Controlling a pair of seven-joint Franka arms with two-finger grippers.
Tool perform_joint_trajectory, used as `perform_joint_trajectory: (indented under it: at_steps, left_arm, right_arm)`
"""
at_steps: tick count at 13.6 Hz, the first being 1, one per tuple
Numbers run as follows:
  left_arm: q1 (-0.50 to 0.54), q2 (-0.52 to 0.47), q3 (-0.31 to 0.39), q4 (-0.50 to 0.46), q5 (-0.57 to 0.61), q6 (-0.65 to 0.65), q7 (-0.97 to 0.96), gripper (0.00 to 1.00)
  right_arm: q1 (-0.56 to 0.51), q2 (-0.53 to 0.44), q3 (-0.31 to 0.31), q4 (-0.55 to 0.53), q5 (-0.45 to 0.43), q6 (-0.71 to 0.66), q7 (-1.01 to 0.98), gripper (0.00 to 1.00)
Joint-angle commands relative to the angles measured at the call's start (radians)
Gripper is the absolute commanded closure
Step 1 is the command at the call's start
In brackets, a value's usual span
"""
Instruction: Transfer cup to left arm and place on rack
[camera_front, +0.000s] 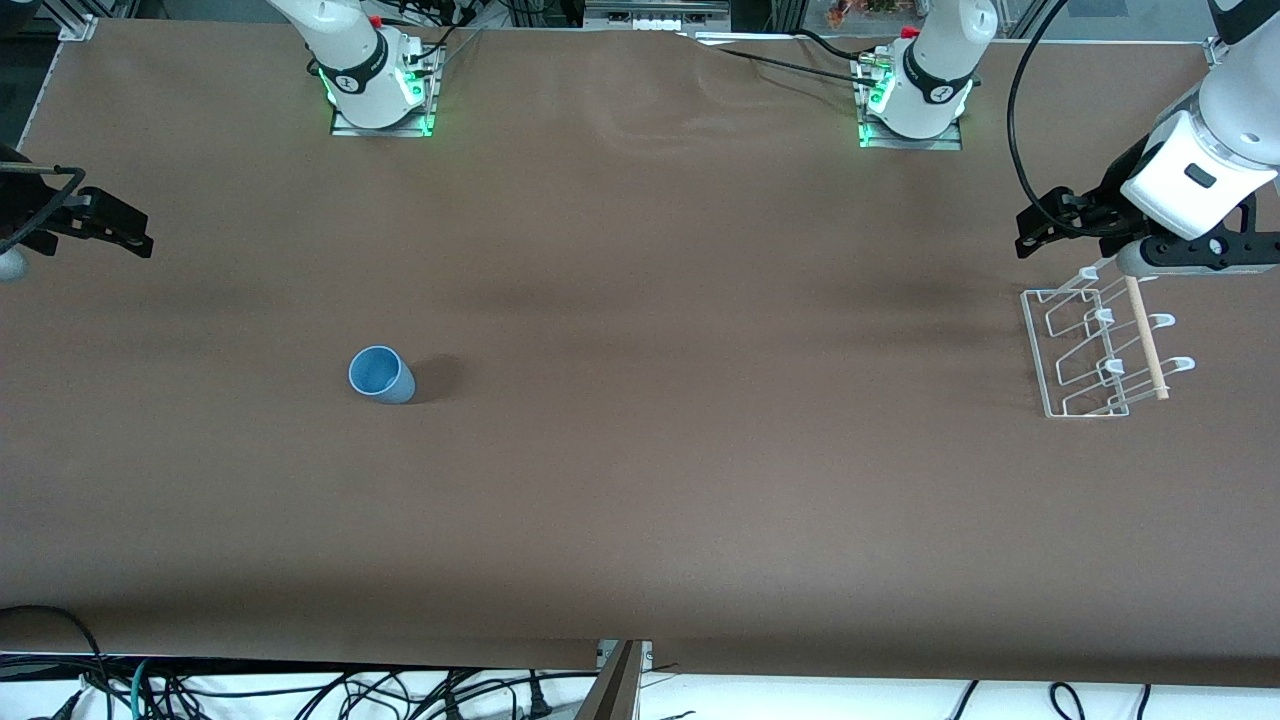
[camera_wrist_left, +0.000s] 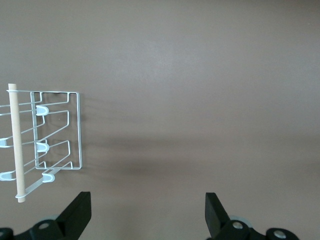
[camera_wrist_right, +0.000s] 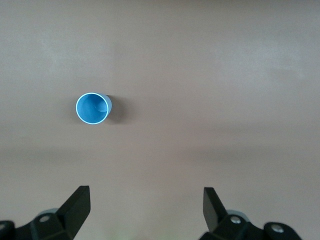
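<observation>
Cup (camera_front: 380, 374): upright on table, toward my right arm's end. Right gripper (camera_wrist_right: 145, 210) spread, empty, nearer it; left gripper (camera_wrist_left: 147, 212) spread over rack (camera_front: 1100, 350).

I see the cup (camera_front: 381, 375) standing upright on the table (camera_front: 640, 480), toward the right arm's end. The rack (camera_front: 1100, 350) sits well apart from it, at the left arm's end. My left gripper (camera_wrist_left: 147, 212) hangs open above the table just beside the rack; my right gripper (camera_wrist_right: 145, 210) hangs open over bare table near the cup.
</observation>
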Motion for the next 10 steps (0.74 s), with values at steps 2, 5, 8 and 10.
perform_joint_trajectory:
  at_steps: [2, 5, 8, 10]
  left_arm:
    - [0.004, 0.011, -0.002, 0.027, -0.006, -0.012, 0.018, 0.00]
    - [0.004, 0.011, -0.002, 0.027, -0.006, -0.013, 0.016, 0.00]
    - [0.002, 0.011, -0.002, 0.027, -0.006, -0.012, 0.016, 0.00]
    - [0.004, 0.011, -0.002, 0.027, -0.006, -0.013, 0.016, 0.00]
  right_arm:
    - [-0.014, 0.000, 0.010, -0.001, 0.014, 0.004, 0.013, 0.00]
    - [-0.013, 0.007, 0.010, -0.002, 0.034, 0.027, 0.029, 0.00]
    - [-0.008, 0.049, 0.013, -0.010, 0.047, 0.042, 0.028, 0.00]
    - [0.001, 0.082, 0.013, -0.009, 0.047, 0.042, 0.025, 0.00]
